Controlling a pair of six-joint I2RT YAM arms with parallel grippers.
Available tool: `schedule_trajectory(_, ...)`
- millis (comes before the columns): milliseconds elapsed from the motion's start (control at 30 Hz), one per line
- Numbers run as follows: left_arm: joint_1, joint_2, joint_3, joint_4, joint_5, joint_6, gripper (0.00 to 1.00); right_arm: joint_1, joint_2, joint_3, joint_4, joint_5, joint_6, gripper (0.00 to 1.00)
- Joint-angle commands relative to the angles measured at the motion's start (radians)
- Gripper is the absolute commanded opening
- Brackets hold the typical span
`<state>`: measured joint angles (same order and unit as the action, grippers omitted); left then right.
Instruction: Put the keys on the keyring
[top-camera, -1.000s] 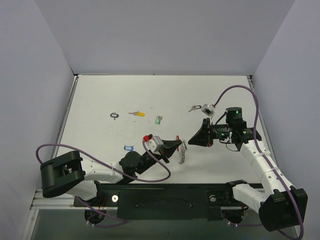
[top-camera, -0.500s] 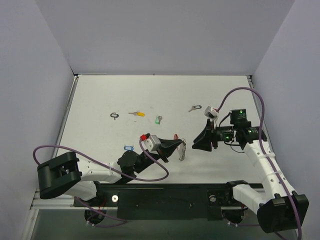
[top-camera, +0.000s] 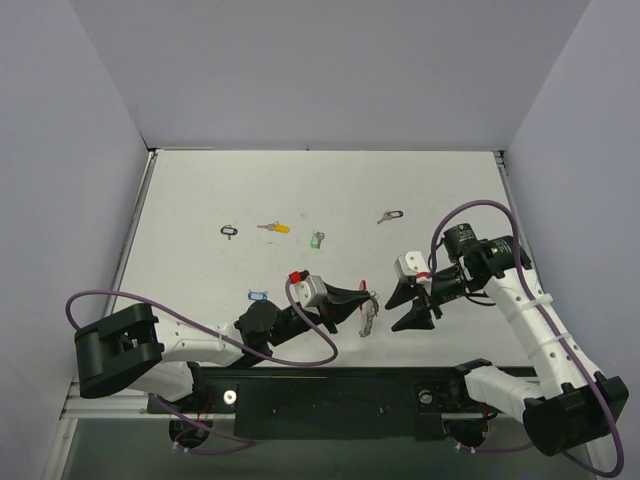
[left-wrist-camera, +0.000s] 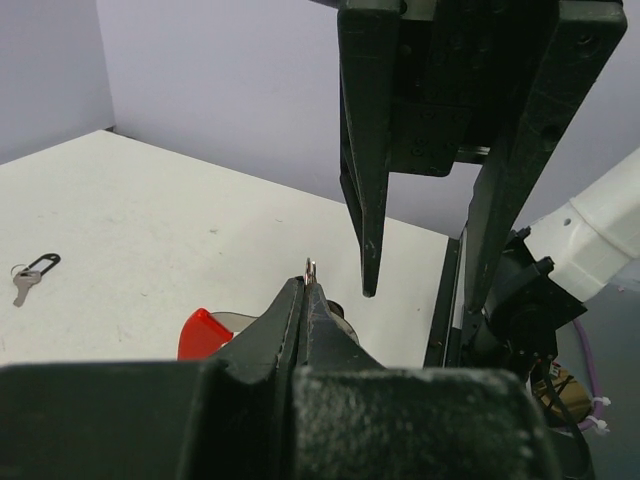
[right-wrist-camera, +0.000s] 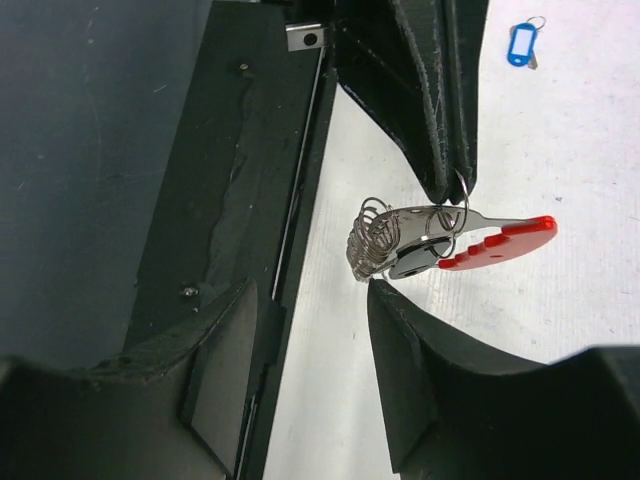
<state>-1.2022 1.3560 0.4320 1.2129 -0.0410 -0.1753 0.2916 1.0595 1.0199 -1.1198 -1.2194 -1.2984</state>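
My left gripper is shut on the keyring's thin silver ring, just above the table's near edge. The keyring hangs from its tips as a bunch of silver loops with a curved red band. To its right, my right gripper is open; in the right wrist view its fingertips sit just below the loops with nothing between them. Keys lie on the table: one blue-tagged, one yellow, one green and two black.
The black mounting rail and the table's near edge lie directly below both grippers. A purple cable loops beside the left arm. Grey walls enclose the white table at left, back and right.
My right gripper has opened and swung nearer, from behind the keyring to just right of it. The left gripper, still shut on the ring, has shifted slightly nearer.
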Motion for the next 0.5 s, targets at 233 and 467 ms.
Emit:
schedule_trajectory(233,0.004,0.015,0.031,0.071,0.092,-0.041,0.00,-0.016,0.075,0.103,-0.207,-0.017,-0.167,0.44)
schedule_trajectory(467,0.001,0.012,0.030,0.066,0.084,-0.043,0.00,-0.026,0.137,0.198,-0.221,0.008,-0.113,0.43)
